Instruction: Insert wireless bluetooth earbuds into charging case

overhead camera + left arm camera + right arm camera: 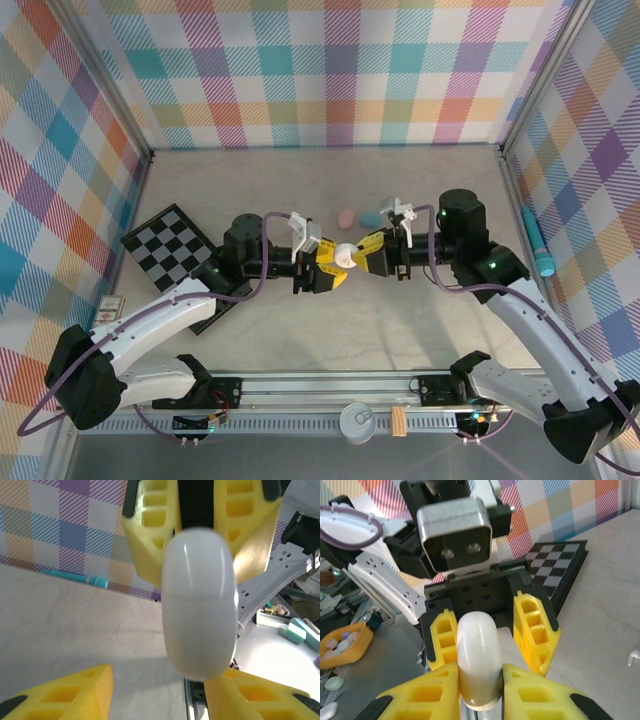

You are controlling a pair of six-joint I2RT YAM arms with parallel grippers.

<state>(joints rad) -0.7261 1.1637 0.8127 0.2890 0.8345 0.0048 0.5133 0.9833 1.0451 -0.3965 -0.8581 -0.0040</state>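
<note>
1. At the centre of the table, your two arms meet nose to nose in the top view. The left gripper points in from 9 o'clock and the right gripper from 3 o'clock. The white charging case sits between them, off the table surface.
2. Your right claw is clamped on that case. In the right wrist view its two yellow fingers press against both sides of the case's lower part, and the case stands upright out of them.
3. Your left claw stands apart. In the same view its fingers sit at either side of the case's far end. A gap shows on the 3 o'clock side. On the 9 o'clock side you cannot tell whether finger and case touch.
4. In the left wrist view the case looks closed, with a fine seam running across its middle. One left finger at 7 o'clock is well apart from the case. The other, at 5 o'clock, is just beside its lower end.
5. At 12 o'clock from the held case, a pink case and a blue case lie side by side on the table.
6. A teal stick lies at 3 o'clock along the right wall, and a checkerboard lies at 9 o'clock beside the left arm.
7. At 8 o'clock in the right wrist view, an orange tray holds small pale pieces. They are too small to tell what they are.
</note>
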